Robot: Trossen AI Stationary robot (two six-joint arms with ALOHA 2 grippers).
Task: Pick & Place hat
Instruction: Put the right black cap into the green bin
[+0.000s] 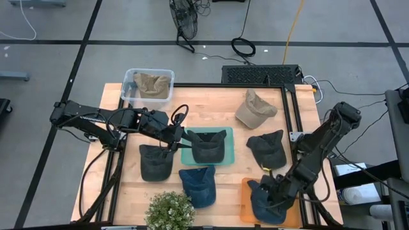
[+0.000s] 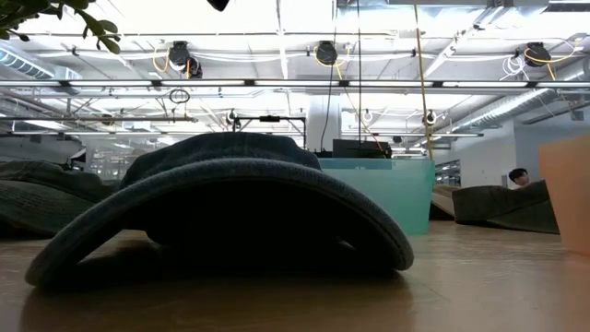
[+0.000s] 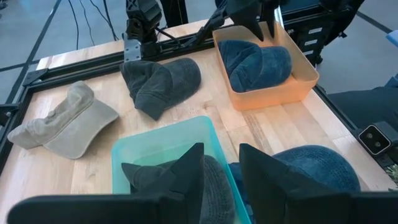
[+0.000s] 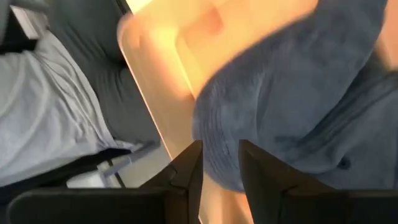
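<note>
A grey floor crossed by dark lines surrounds the pale wooden worktop — cables trail across it behind the frame. In the low view, bright strip lights and pipes run under a white ceiling, and a person sits far off at the right.

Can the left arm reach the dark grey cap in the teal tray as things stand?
Probably yes: the left hand hovers at the teal tray's edge, and nothing covers the dark grey cap.
</note>
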